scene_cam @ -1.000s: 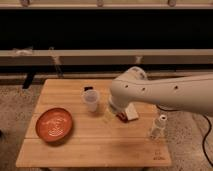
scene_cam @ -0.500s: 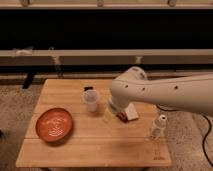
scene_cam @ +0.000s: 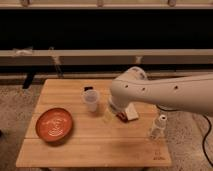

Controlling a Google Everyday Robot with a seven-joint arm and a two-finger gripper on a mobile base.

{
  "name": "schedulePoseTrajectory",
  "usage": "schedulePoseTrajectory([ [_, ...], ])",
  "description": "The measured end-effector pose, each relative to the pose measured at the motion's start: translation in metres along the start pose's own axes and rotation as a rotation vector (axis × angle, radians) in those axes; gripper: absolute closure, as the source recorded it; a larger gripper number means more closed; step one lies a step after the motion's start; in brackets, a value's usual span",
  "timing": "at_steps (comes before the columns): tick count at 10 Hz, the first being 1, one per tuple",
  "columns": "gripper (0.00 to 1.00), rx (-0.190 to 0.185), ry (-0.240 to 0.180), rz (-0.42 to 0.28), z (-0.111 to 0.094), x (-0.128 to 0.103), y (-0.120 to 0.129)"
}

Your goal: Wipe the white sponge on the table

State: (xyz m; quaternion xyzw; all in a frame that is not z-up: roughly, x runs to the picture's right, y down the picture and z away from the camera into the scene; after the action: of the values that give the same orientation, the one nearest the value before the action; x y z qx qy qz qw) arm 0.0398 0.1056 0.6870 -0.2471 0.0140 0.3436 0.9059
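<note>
The light wooden table [scene_cam: 75,145] fills the middle of the camera view. A small cream-tinted shape, my gripper's fingers, shows just right of the translucent cup [scene_cam: 90,100]. My gripper [scene_cam: 120,114] is well above the table, at the end of the big white arm [scene_cam: 165,92] that reaches in from the right. The arm's bulk hides most of the gripper. I cannot tell whether it touches the sponge.
A red-orange plate [scene_cam: 54,124] sits at the table's left. A small white bottle [scene_cam: 159,125] stands at the right near the edge. A small dark object [scene_cam: 88,89] lies behind the cup. A whitish and dark red piece [scene_cam: 130,114] shows under the arm.
</note>
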Motion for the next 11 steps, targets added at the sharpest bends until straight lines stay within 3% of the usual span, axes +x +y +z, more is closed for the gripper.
schedulePoseTrajectory([
  [5,0.20,0.000,0.001,0.003,0.000,0.000,0.000],
  [7,0.20,0.007,0.017,0.039,0.003,0.005,-0.007],
  [9,0.20,0.030,0.050,0.094,0.010,0.019,-0.033],
  [11,0.20,0.055,0.093,0.162,0.029,0.033,-0.077],
])
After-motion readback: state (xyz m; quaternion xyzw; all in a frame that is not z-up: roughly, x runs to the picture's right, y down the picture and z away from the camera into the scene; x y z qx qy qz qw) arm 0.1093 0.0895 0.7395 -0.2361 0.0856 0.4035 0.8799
